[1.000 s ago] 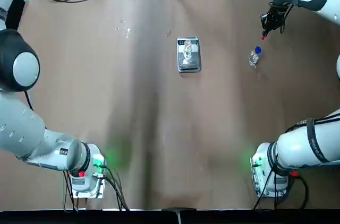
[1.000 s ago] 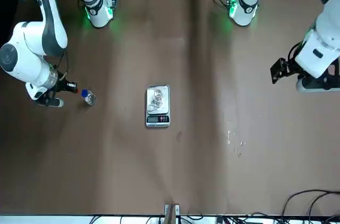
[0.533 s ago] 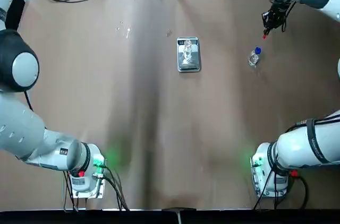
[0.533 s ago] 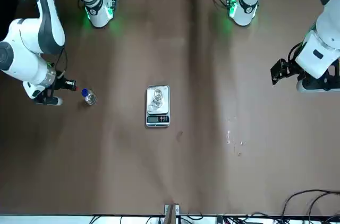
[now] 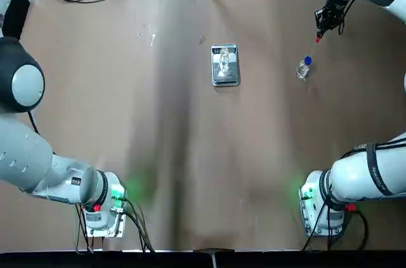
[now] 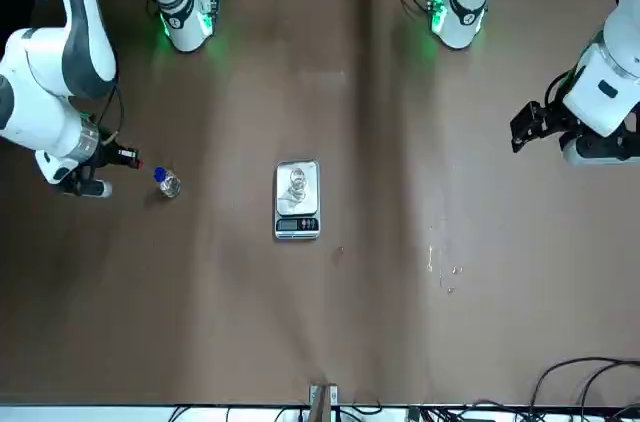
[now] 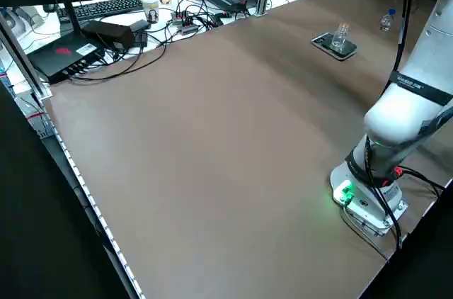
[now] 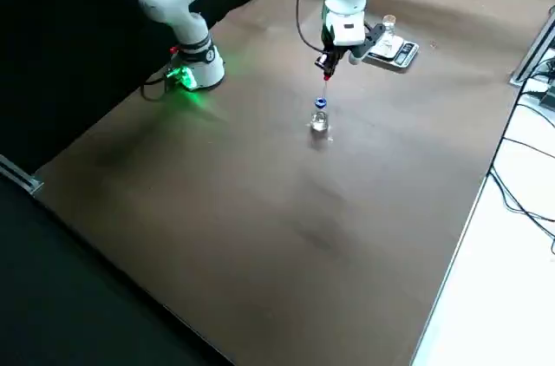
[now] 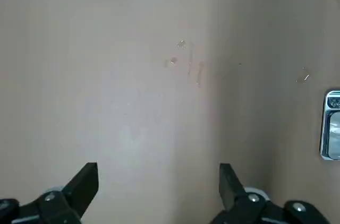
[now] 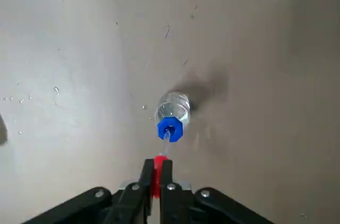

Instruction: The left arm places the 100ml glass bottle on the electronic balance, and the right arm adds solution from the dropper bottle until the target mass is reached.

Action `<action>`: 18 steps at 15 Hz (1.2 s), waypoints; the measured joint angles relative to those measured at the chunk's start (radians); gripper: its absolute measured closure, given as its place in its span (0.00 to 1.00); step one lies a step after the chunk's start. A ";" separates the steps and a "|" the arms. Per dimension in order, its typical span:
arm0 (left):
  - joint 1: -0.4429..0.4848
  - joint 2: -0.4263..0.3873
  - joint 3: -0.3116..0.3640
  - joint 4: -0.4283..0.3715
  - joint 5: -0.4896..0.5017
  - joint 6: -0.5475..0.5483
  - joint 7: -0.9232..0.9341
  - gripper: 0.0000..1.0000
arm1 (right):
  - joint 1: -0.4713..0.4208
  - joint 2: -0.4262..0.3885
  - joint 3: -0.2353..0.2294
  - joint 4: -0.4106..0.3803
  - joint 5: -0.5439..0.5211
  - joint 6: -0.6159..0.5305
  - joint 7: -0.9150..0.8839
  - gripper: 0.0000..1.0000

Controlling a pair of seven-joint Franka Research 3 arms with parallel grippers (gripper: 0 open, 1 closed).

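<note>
In the top view, the electronic balance [image 5: 224, 65] lay a little above the middle of the brown table [image 5: 190, 154], with its dark display strip at the upper end. The 100ml glass bottle [image 5: 224, 60] stood upright on its shiny plate.

The dropper bottle [image 5: 304, 68], with its blue cap on, stood on the table at the right of that picture, well apart from the balance. The right gripper [image 5: 322, 26] hung in the upper right corner, up and to the right of the dropper bottle and not touching it. Its fingers were clenched on the red-tipped dropper [image 10: 158, 173]. In the right wrist view, the red part sat between the two fingers [image 10: 167, 181], and the thin tube pointed at the blue cap.

The left gripper [image 6: 530, 126] hung at the right edge of the front view, far from the balance. In the left wrist view, its fingers [image 9: 85, 181] were spread wide with nothing between them.
</note>
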 joint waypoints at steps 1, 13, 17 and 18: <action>0.001 0.000 0.000 0.000 -0.004 0.000 0.000 0.00 | 0.000 0.000 0.000 0.005 0.000 -0.006 0.000 0.92; 0.006 0.000 0.001 -0.006 -0.007 0.000 0.000 0.00 | 0.000 0.000 -0.001 0.086 0.000 -0.083 0.000 0.92; 0.006 0.000 0.001 -0.007 -0.007 0.000 -0.001 0.00 | 0.000 0.000 0.000 0.098 0.000 -0.093 0.000 0.92; 0.006 0.000 0.001 -0.007 -0.007 0.000 -0.001 0.00 | 0.000 0.000 0.000 0.100 0.000 -0.093 0.000 0.92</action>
